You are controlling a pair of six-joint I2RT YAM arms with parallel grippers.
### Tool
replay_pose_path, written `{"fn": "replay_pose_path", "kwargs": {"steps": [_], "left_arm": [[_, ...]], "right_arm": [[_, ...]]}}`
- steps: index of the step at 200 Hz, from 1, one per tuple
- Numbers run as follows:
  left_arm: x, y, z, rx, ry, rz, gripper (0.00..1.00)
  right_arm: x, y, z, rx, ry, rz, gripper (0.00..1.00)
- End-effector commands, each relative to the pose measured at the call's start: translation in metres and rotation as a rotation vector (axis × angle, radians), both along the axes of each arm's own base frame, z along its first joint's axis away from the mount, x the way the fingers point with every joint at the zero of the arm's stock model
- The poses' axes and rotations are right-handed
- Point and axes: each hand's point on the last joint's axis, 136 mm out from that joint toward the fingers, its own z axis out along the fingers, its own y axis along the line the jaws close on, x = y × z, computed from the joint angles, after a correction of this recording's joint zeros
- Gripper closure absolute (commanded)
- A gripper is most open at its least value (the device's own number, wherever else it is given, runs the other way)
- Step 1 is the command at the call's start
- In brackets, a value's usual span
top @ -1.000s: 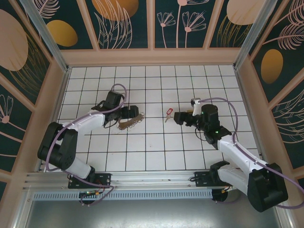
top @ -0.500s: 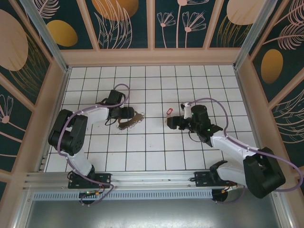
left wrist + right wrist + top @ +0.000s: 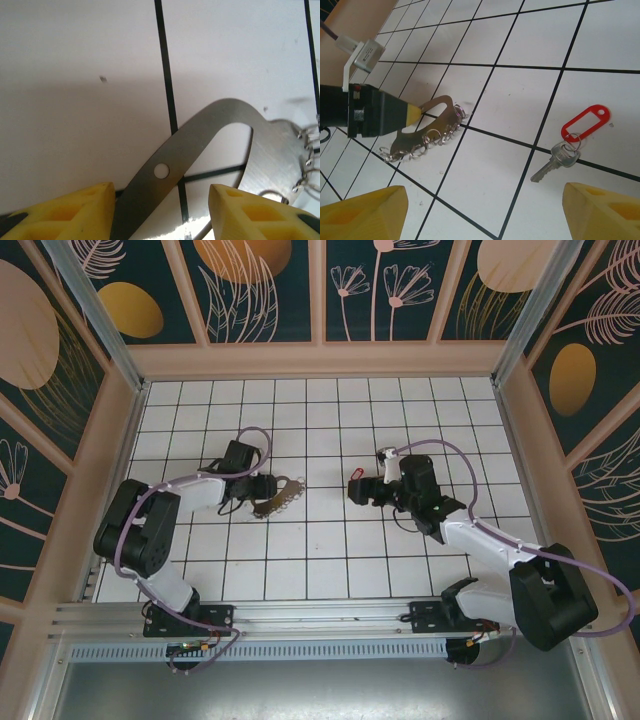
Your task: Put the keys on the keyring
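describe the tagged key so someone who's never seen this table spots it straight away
On the white tiled table, look just right of centre, in front of the right gripper. A small silvery key lies flat there across a black tile line. It alone carries a red plastic tag; the keyring to its left is bare metal.

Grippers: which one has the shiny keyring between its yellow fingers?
The left gripper: the keyring has its curved metal handle between those fingers. The right gripper hangs open by the red-tagged key instead.
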Motion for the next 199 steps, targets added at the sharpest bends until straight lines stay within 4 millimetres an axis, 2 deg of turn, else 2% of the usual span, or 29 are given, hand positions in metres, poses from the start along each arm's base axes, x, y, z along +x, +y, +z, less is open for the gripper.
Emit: {"fn": "replay_pose_path", "kwargs": {"steps": [1,45,69,106,123,147,173,199], "left_arm": [[-0.029,-0.006,-0.009,-0.022,0.079,0.002,0.5],[-0.046,-0.021,-0.003,-0.055,0.08,-0.01,0.58],[-0.051,-0.027,0.009,-0.1,0.071,-0.021,0.62],[-0.053,-0.017,0.029,-0.049,0.038,-0.038,0.61],[-0.046,-0.02,0.043,-0.045,-0.004,-0.069,0.52],[-0.031,-0.043,0.064,-0.12,-0.076,-0.155,0.43],[-0.015,-0.067,0.081,-0.172,-0.137,-0.241,0.44],[-0.001,-0.08,0.079,-0.173,-0.157,-0.304,0.5]], "right_arm": [[0.004,0.005,0.02,0.012,-0.064,0.019,0.2],[0.0,0.009,0.021,0.015,-0.072,0.056,0.23],[-0.003,0.013,0.023,0.036,-0.075,0.085,0.25],[-0.005,0.016,0.023,0.048,-0.078,0.105,0.26],[-0.005,0.018,0.023,0.045,-0.079,0.116,0.26],[-0.004,0.019,0.022,0.036,-0.088,0.128,0.22],[-0.006,0.02,0.026,0.039,-0.105,0.146,0.13],[-0.011,0.02,0.03,0.045,-0.131,0.166,0.05]]}}
